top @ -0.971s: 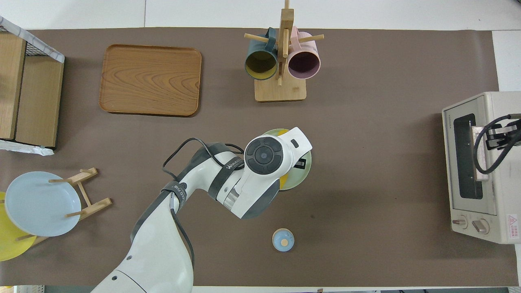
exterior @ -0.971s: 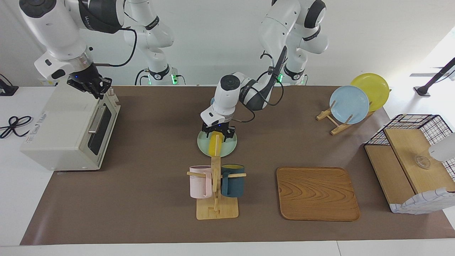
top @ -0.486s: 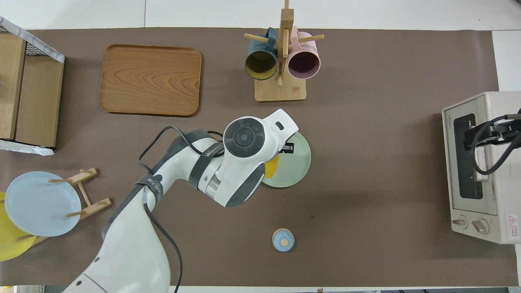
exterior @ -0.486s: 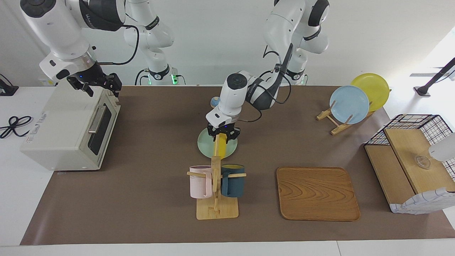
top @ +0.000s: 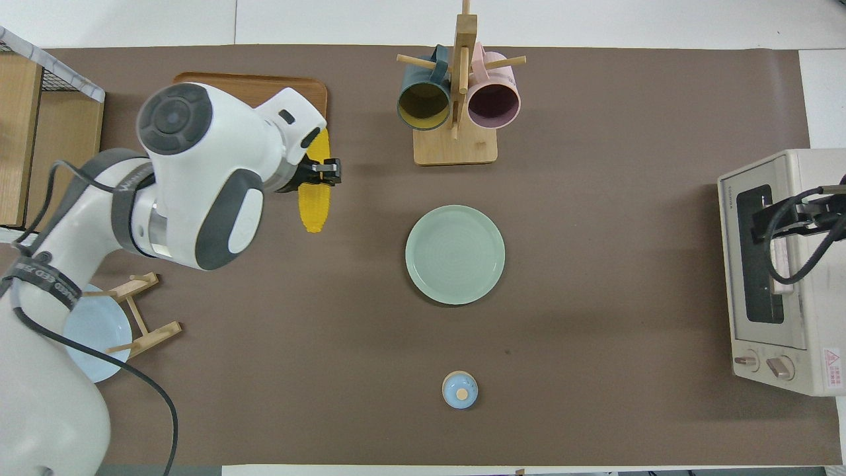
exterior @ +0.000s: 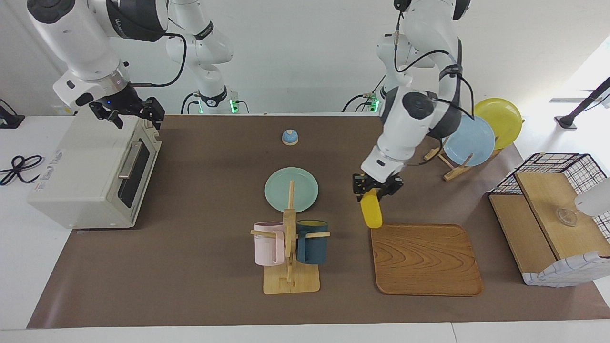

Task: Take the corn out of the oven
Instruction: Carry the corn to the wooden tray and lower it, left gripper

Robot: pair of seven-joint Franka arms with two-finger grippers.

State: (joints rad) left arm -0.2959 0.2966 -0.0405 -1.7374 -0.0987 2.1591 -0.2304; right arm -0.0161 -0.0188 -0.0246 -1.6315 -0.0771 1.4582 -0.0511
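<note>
The yellow corn (exterior: pixel 371 213) hangs in my left gripper (exterior: pixel 376 189), which is shut around its middle. It hangs in the air over the edge of the wooden tray (exterior: pixel 424 259) nearest the robots. The overhead view shows the corn (top: pixel 314 201) under the left gripper (top: pixel 319 170), beside the tray. The off-white oven (exterior: pixel 81 166) stands at the right arm's end of the table with its glass door shut; it also shows in the overhead view (top: pixel 819 330). My right gripper (exterior: pixel 127 114) hovers open and empty over the oven's top, and shows in the overhead view (top: pixel 803 221).
A bare green plate (exterior: pixel 276 190) lies mid-table, with a wooden mug tree (exterior: pixel 289 252) holding pink and blue mugs farther from the robots. A small blue knob-topped object (exterior: pixel 289 137) sits near the robots. A plate rack (exterior: pixel 469 140) and a wire-and-wood shelf (exterior: pixel 548 214) stand at the left arm's end.
My left gripper lifted the corn off the green plate and carried it toward the left arm's end, over the tray's edge. The right gripper stayed over the oven.
</note>
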